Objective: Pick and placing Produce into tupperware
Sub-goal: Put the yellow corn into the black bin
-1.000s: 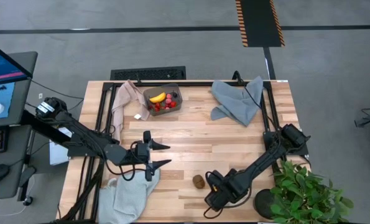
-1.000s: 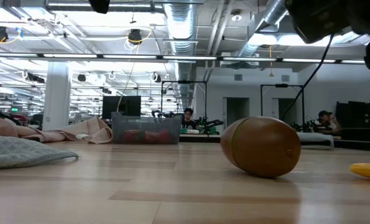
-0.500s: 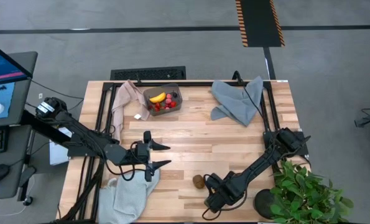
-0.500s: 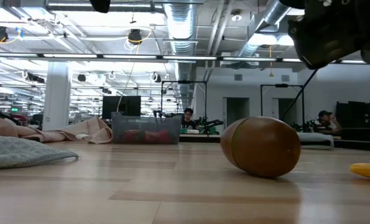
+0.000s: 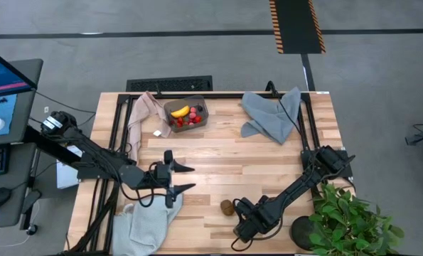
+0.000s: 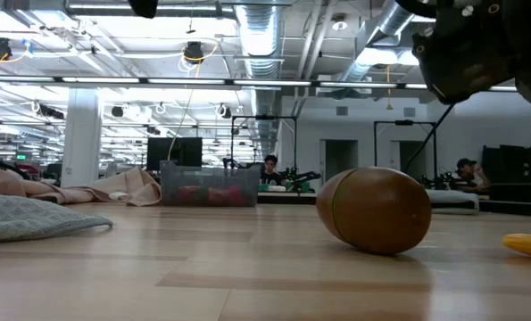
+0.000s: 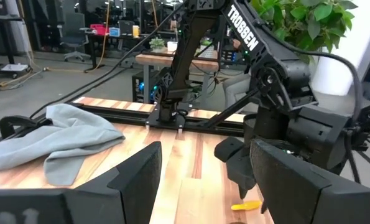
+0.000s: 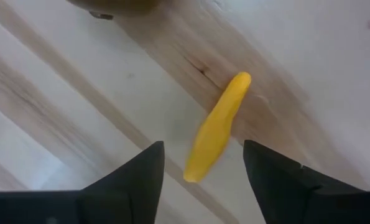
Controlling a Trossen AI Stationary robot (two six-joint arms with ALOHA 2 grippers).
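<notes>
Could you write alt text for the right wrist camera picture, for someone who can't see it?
A small yellow banana-shaped toy piece lies on the pale wooden tabletop, framed between the right gripper's two dark, parted fingers.

Upper centre of the bench point(image 5: 218, 153), the tub point(image 5: 186, 112) holds a banana point(image 5: 180, 112) and red berries point(image 5: 188, 120). Lower centre, a kiwi point(image 5: 227, 207) lies just beside the right gripper point(image 5: 242, 225). The left gripper point(image 5: 185, 178), fingers spread, sits left of centre.

Bare bench point(image 5: 218, 163) lies open between both arms. From the right gripper point(image 5: 241, 229), the kiwi point(image 5: 227, 207) blocks at eleven o'clock and the potted plant point(image 5: 350, 217) crowds three o'clock; the yellow piece point(image 8: 217, 127) lies unobstructed between its spread fingers.
</notes>
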